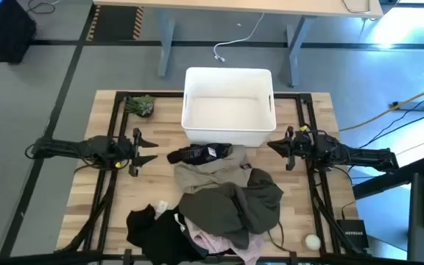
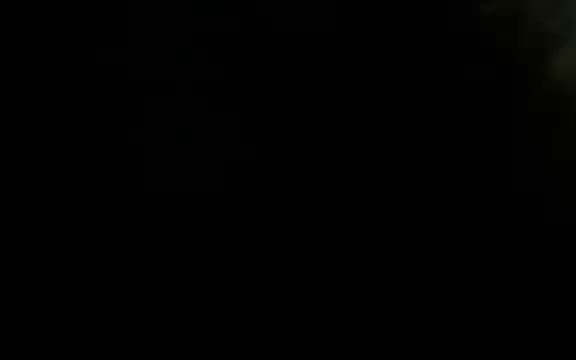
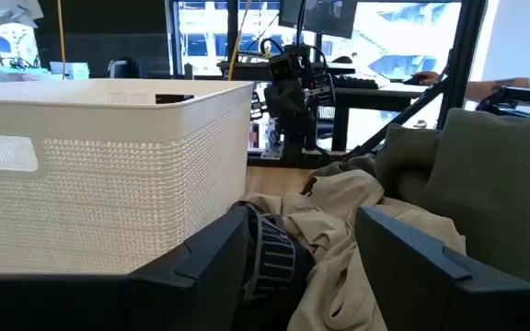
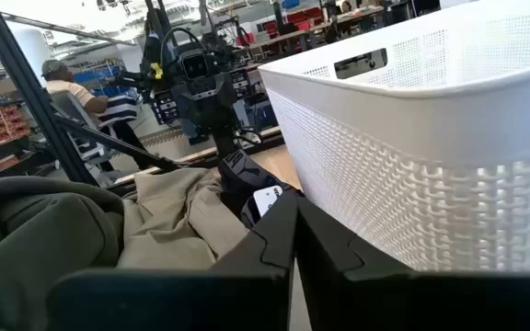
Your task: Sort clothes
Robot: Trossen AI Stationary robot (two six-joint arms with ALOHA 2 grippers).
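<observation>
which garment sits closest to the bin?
The black garment with the white label, lying right against the white bin front wall. The khaki garment, olive garment and pink garment lie farther off.

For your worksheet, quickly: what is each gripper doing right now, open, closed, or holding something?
Left gripper: open, holding nothing, left of the clothes.
Right gripper: closed, holding nothing, beside the white bin.

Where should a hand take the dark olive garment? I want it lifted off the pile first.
Take the dark olive garment at its raised, bunched ridge near the top of the heap, coming straight down from above. It lies uppermost over the beige garment, so a fold there should pinch freely. The right hand looks nearer.
</observation>
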